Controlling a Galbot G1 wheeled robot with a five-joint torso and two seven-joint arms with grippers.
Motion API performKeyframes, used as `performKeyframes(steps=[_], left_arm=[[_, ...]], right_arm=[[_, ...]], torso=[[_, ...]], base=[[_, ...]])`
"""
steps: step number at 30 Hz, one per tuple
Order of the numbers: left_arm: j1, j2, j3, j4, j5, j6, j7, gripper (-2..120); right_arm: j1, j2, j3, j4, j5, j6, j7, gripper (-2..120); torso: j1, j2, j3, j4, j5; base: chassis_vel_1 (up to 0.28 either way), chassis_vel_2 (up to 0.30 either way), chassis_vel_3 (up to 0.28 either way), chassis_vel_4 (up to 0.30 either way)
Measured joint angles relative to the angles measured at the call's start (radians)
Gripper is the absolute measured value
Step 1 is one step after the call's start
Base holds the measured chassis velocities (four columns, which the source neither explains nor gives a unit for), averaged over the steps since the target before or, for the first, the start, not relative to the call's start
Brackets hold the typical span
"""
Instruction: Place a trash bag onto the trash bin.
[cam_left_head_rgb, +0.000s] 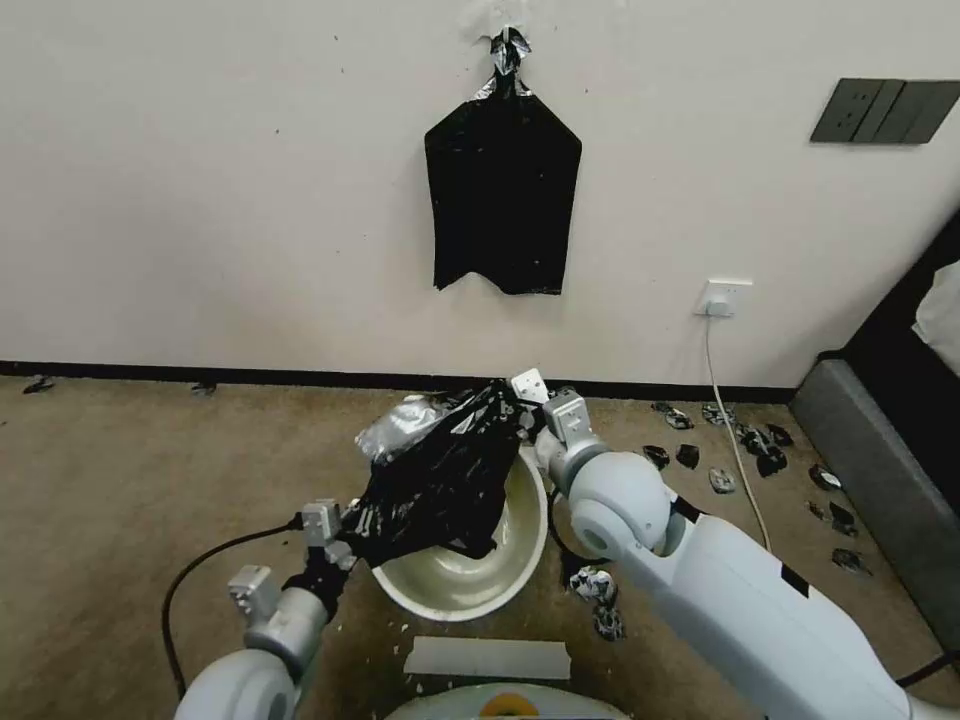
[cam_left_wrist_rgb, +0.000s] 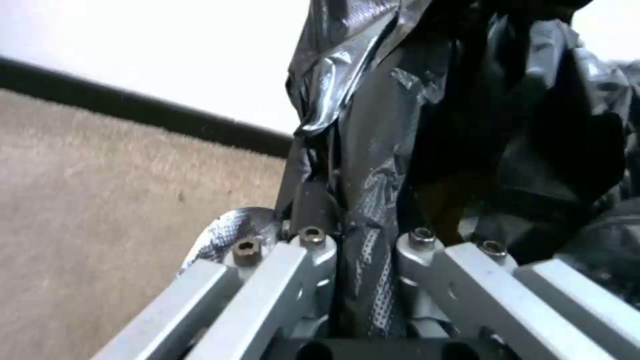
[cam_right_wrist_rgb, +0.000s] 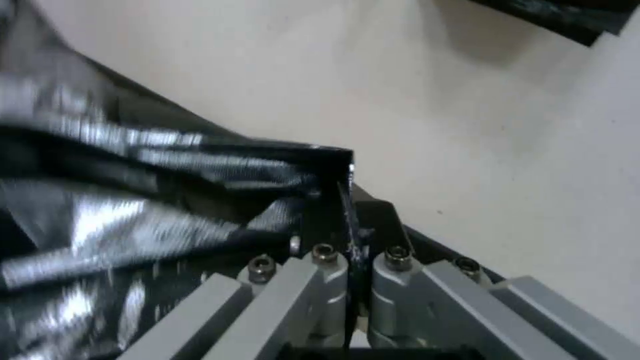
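The trash bag (cam_left_head_rgb: 440, 480), glossy black with silvery wrinkles, is stretched between my two grippers above the trash bin (cam_left_head_rgb: 455, 590), a round cream-white bucket on the carpet. The bag hangs over the bin's left and far side, and the near inside of the bin shows. My left gripper (cam_left_head_rgb: 343, 530) is shut on the bag's lower left corner. The left wrist view shows a fold of the trash bag (cam_left_wrist_rgb: 400, 125) pinched in the left gripper (cam_left_wrist_rgb: 363, 225). My right gripper (cam_left_head_rgb: 530, 405) is shut on the upper right edge. In the right wrist view, the trash bag (cam_right_wrist_rgb: 133, 200) has a thin edge clamped in the right gripper (cam_right_wrist_rgb: 352, 225).
A flat black bag (cam_left_head_rgb: 505, 190) hangs on the wall behind. Small black scraps (cam_left_head_rgb: 750, 440) litter the carpet at right, near a wall socket (cam_left_head_rgb: 722, 298) with a white cable. A dark couch (cam_left_head_rgb: 880, 450) stands at far right. A white strip (cam_left_head_rgb: 488, 657) lies before the bin.
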Motion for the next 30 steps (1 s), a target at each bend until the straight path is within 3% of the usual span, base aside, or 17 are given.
performKeyframes(steps=[11, 30], left_arm=[[-0.001, -0.008, -0.026, 0.015, -0.077, -0.083, 0.078, 7], [-0.033, -0.035, -0.075, -0.015, -0.305, -0.067, 0.033, 7]], right_arm=[[-0.029, -0.074, 0.023, -0.003, 0.000, 0.000, -0.017, 0], [-0.110, -0.134, 0.016, 0.022, -0.031, -0.004, -0.078, 0]], torso=[[0.000, 0.000, 0.000, 0.0000, -0.0001], [0.000, 0.000, 0.000, 0.0000, 0.0000]], base=[[0.000, 0.000, 0.000, 0.000], [0.000, 0.000, 0.000, 0.000]])
